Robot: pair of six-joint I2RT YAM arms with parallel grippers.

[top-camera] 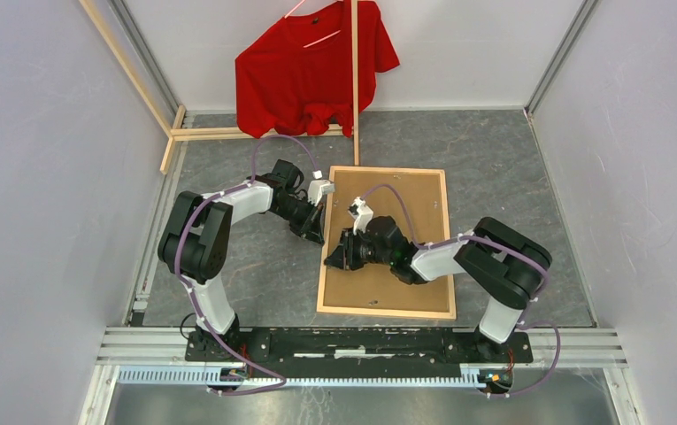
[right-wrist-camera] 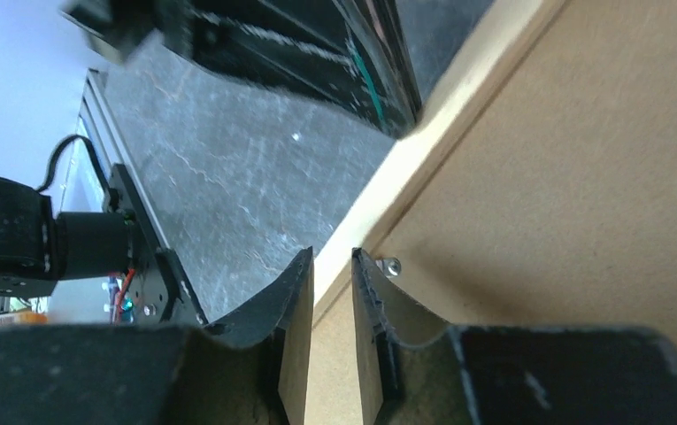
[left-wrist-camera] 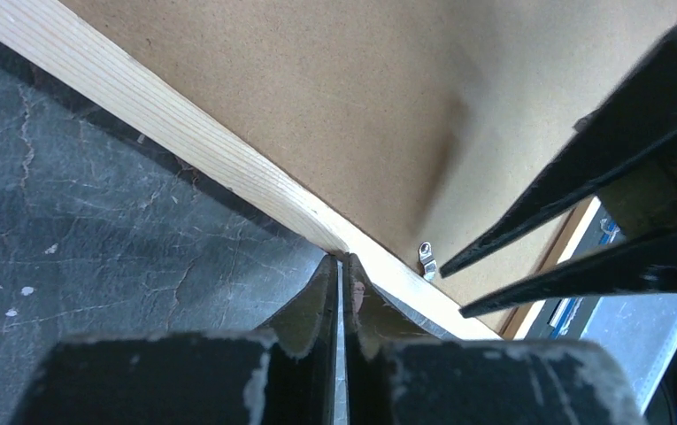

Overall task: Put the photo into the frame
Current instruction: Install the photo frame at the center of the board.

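Observation:
The frame (top-camera: 386, 312) lies face down on the grey table, with the brown backing board (top-camera: 405, 199) set in it. The photo is not in view. My left gripper (top-camera: 319, 232) is shut, its tip against the outside of the frame's left wood strip (left-wrist-camera: 184, 133), tip in the wrist view (left-wrist-camera: 342, 258). A small metal clip (left-wrist-camera: 427, 259) sits on the board just inside the strip. My right gripper (top-camera: 333, 257) hovers over the same left edge, a little nearer to me. Its jaws (right-wrist-camera: 332, 255) are narrowly open and empty, with the strip (right-wrist-camera: 458, 97) crossing under them and a clip (right-wrist-camera: 392, 266) beside the right fingertip.
A red T-shirt (top-camera: 312, 66) hangs at the back. Loose light-wood slats lean and lie at the back left (top-camera: 228, 133) and one stands upright (top-camera: 355, 71). White walls close in both sides. The arms' mounting rail (top-camera: 361, 341) runs along the near edge.

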